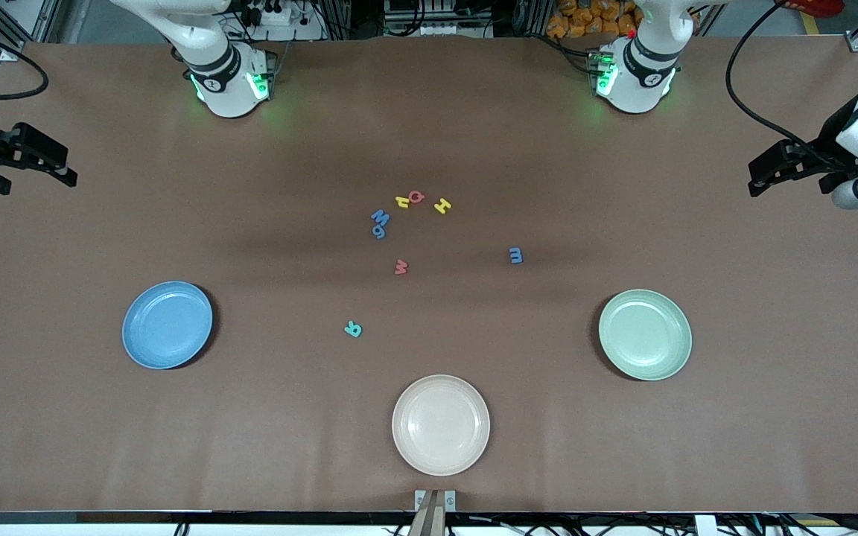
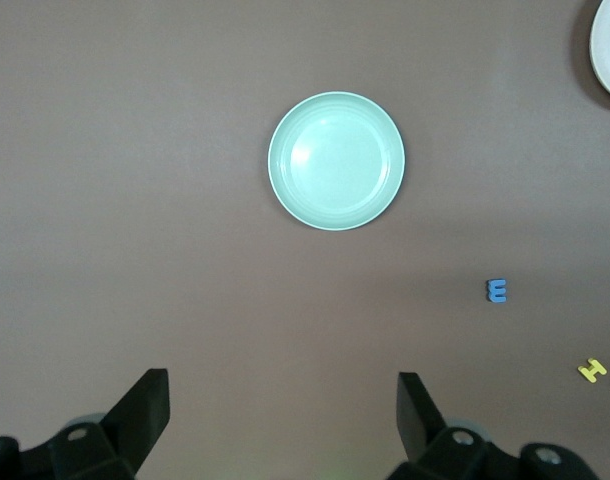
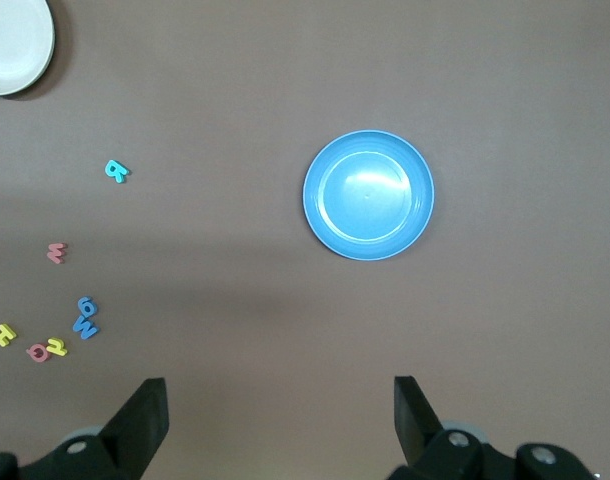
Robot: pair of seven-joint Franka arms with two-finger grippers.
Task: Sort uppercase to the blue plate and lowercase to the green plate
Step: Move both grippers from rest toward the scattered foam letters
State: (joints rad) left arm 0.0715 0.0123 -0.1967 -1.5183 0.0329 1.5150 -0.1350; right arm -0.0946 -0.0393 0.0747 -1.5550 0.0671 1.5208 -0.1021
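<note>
Both arms wait, raised at the table's ends; the left gripper (image 2: 283,420) hangs wide open over bare brown table near the round pale mint-green plastic plate (image 1: 645,334), the right gripper (image 3: 280,420) equally wide near the round light-blue plastic plate (image 1: 167,324). Only the front view shows all eight tiny foam letters together, mid-table between the plates: blue W (image 1: 380,217), blue g (image 1: 378,231), yellow n (image 1: 402,200), red Q (image 1: 416,196), yellow H (image 1: 442,205), red w (image 1: 401,266), blue m (image 1: 516,255), teal R (image 1: 353,328); the left wrist view catches just m, H and a red sliver; a cream round plate (image 1: 440,424) lies nearest the camera.
</note>
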